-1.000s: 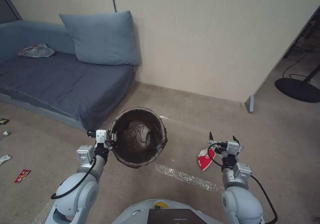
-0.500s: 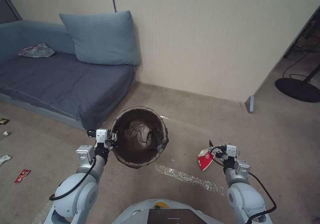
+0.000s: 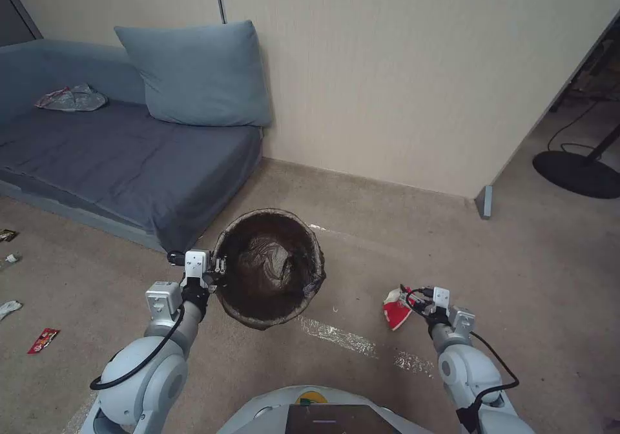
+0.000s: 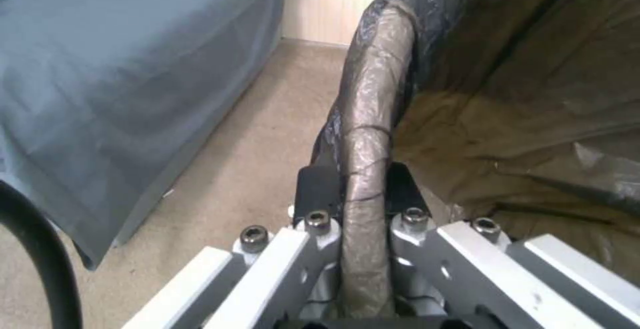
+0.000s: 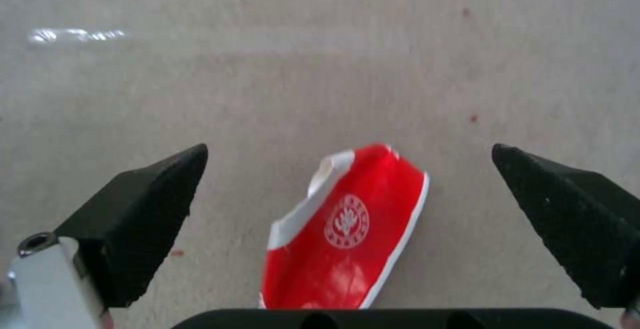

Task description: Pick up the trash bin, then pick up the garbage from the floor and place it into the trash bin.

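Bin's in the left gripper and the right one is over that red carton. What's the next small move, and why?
Probably lower the right gripper straight down and close on the red carton. Its fingers stand wide open on either side of the carton, which lies flat on the carpet between them, not yet touched. The left gripper is shut on the trash bin rim, so the bin is ready.

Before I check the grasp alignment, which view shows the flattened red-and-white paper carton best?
The right wrist view: the flattened red-and-white paper carton lies on the carpet, centred between the open right gripper fingers. The head view shows it small, partly behind that gripper. The left wrist view faces the bin.
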`<state>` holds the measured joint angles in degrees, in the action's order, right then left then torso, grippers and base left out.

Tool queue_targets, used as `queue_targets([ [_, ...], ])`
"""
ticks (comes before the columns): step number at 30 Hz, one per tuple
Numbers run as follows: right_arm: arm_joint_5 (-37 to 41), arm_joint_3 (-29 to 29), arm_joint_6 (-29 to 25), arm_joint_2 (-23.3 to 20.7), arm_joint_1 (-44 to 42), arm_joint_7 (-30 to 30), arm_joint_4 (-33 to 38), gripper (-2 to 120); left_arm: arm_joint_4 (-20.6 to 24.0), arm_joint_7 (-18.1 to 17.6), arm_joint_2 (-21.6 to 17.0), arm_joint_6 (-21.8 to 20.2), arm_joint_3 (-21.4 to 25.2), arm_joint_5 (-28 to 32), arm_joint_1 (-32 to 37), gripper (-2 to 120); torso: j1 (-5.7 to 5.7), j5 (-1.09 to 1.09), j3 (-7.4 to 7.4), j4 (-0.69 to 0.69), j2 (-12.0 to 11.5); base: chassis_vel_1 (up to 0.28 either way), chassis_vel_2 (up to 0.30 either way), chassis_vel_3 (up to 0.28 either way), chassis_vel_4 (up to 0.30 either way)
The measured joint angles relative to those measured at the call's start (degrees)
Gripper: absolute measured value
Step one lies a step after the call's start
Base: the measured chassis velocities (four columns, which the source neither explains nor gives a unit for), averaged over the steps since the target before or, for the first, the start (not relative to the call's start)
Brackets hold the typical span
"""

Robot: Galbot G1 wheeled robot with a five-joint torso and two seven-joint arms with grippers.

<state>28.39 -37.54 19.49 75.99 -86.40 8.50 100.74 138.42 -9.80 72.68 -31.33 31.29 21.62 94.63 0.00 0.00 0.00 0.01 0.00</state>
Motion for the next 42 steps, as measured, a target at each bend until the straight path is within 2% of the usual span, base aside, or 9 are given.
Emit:
queue_targets([
  [11,1.57,1.12,1.02,0.76,3.68,1.75,-7.12,100,0.12,-0.04,-0.39,-0.13,-0.45,0.01,0.10,2,0.00,0.00,0.00,-0.01,0.00,0.000,0.000,0.000,0.000],
  [34,2.31,2.57,2.58,2.00,7.93,4.14,-11.62,100,-0.30,0.30,-1.57,-0.35,-0.56,1.22,-0.84,2,0.00,-0.01,0.00,-0.01,0.00,0.000,0.000,0.000,0.000],
  [42,1.35,3.34,2.65,2.53,10.63,4.41,-15.81,100,-0.56,0.46,-1.55,-0.37,-0.61,1.26,-0.92,2,0.00,-0.01,0.00,-0.01,0.00,0.000,0.000,0.000,0.000],
])
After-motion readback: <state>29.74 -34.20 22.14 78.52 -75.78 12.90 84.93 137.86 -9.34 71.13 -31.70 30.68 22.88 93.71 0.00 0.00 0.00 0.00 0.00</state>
